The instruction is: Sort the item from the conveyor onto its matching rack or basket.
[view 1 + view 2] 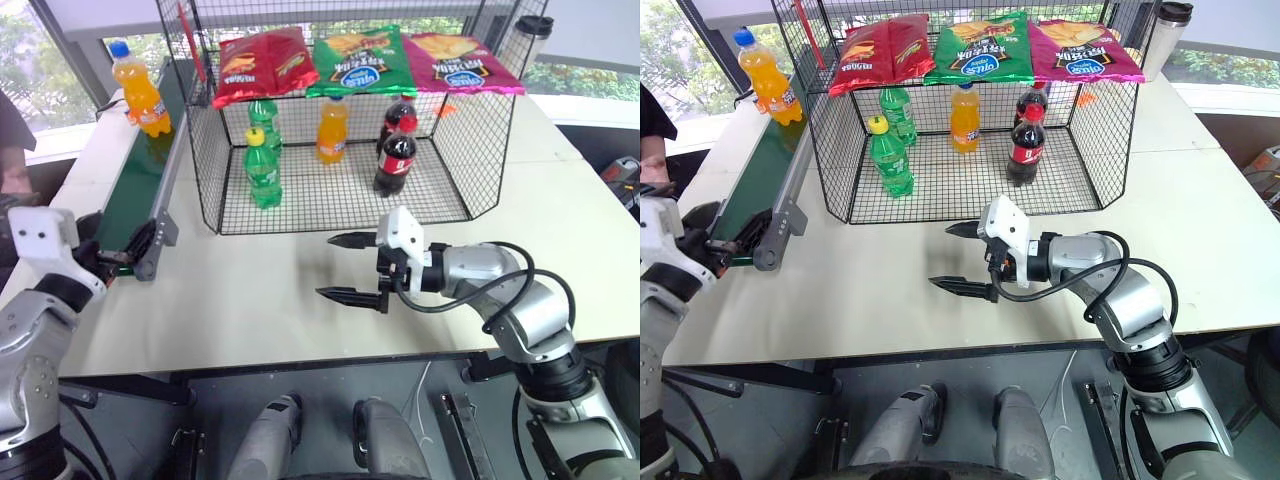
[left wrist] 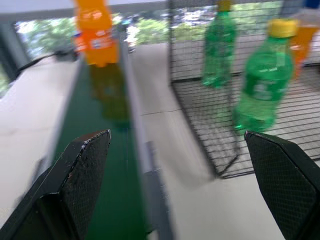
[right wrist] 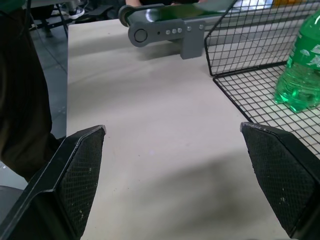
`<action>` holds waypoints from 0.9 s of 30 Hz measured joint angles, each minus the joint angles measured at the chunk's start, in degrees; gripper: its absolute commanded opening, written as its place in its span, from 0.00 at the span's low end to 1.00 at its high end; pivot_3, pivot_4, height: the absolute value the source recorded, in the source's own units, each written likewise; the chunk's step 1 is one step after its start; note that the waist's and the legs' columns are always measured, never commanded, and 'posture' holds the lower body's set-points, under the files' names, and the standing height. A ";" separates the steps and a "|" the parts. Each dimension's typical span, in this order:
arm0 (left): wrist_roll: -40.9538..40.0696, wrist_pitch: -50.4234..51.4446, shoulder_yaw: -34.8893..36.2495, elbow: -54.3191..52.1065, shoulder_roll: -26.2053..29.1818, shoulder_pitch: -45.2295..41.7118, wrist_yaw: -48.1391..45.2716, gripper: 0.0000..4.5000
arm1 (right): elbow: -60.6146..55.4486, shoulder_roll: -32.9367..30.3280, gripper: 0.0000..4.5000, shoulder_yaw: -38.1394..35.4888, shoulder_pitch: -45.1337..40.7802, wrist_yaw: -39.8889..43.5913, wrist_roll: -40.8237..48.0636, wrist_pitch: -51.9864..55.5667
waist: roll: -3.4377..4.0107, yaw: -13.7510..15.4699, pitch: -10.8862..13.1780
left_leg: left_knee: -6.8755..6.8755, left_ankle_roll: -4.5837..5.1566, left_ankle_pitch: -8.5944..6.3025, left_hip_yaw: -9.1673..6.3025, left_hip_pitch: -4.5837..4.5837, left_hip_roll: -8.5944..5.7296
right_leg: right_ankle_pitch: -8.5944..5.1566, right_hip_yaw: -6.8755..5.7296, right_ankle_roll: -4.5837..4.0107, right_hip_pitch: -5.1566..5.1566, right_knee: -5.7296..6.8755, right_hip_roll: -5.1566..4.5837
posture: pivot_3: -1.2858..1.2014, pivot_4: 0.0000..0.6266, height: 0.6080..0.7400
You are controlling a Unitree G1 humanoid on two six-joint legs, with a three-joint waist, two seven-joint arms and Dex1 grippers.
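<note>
Windows with greenery behind them back a wide pale tabletop (image 1: pixel 300 300) that carries everything. Largest on it is the black wire cage (image 1: pixel 340 190), chip bags lying across its flat top shelf (image 1: pixel 360 60); in its lower compartment stand two green bottles (image 1: pixel 264 170), an orange bottle with a blue cap (image 1: pixel 331 130) and two cola bottles (image 1: pixel 396 155). Beside the cage, on the robot's left, the conveyor (image 1: pixel 140 190) runs away from the robot as a narrow green belt in a grey frame.

At the belt's far end stands the orange soda bottle (image 1: pixel 141 90), upright on its base, long axis vertical, blue cap pointing straight up, well apart from both arms.

The left tool (image 2: pixel 185 185) hangs at the near end of the conveyor, released with fingers spread wide, looking straight along the belt toward the bottle. The right tool (image 1: pixel 350 268) is also released and empty, fingers wide, held over bare tabletop just in front of the cage and pointing toward the conveyor.

The step in hand looks like waiting for or reaching to the bottle. A sound grasp would probably come level from the side, closing around the labelled body rather than the cap, keeping the bottle upright, then lifting clear of the frame before carrying it into the lower compartment next to the orange bottle.
</note>
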 measured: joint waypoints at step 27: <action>1.28 -4.80 0.11 7.78 -0.53 0.36 2.66 1.00 | 1.10 0.26 0.99 0.48 -0.33 -0.87 -0.11 -0.69 | 0.00 0.02 0.00 | -0.02 -0.01 -0.01 0.01 -0.03 0.00 | -0.01 0.01 -0.04 -0.02 -0.05 -0.02 | 0.52 0.24 0.99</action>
